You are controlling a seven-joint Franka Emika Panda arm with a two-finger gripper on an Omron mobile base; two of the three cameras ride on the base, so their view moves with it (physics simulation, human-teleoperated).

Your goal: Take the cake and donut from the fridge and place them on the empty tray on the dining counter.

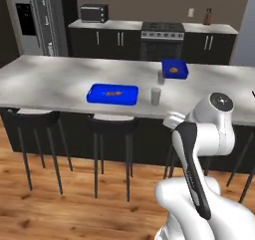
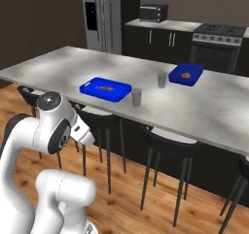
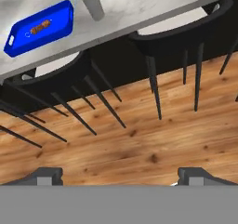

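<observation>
Across the room beyond the long marbled table [image 1: 60,82], tall grey fridge [image 1: 35,17] shut, cake and donut unseen, presumably inside, likely light, soft, crumbly, best pinched gently across the sides; pincer [image 3: 120,175] released, empty, over floor

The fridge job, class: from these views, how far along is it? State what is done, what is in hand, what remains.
Nothing looks done. The fridge stands shut beyond the dining counter, which carries two blue trays and two cups; I cannot spot the cake, the donut or a brown tray. In hand: nothing, since the gripper hangs open over the wooden floor beside the stools. Everything remains: reaching the fridge, opening it, fetching both items.
</observation>
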